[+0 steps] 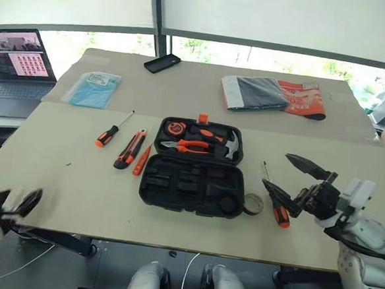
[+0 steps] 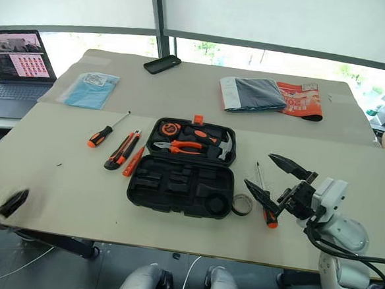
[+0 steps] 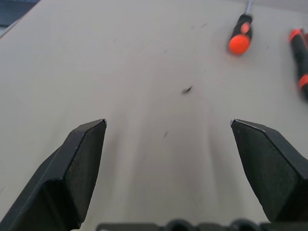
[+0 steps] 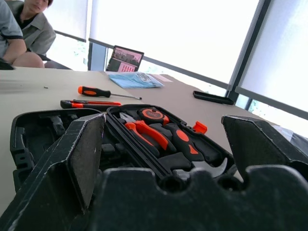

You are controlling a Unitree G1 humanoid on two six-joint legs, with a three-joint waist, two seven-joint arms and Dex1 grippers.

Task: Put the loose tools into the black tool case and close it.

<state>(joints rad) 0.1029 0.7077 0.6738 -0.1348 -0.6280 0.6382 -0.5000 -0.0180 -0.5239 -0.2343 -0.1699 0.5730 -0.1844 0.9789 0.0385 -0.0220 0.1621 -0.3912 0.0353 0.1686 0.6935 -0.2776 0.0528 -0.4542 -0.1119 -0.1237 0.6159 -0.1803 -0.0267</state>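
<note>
Right wrist view: black tool case (image 4: 57,130) between fingers (image 4: 77,159).

Left gripper (image 1: 13,205) low, jaws wide, right gripper (image 2: 277,179) raised, jaws wide

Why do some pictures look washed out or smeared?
Right wrist view: the bright windows behind are blown out to white, leaving the open black moulded-plastic tool case dim in front. Left eye view: the left gripper at the table edge is smeared by blur. Left wrist view: the orange-and-black-handled screwdriver looks soft.
</note>
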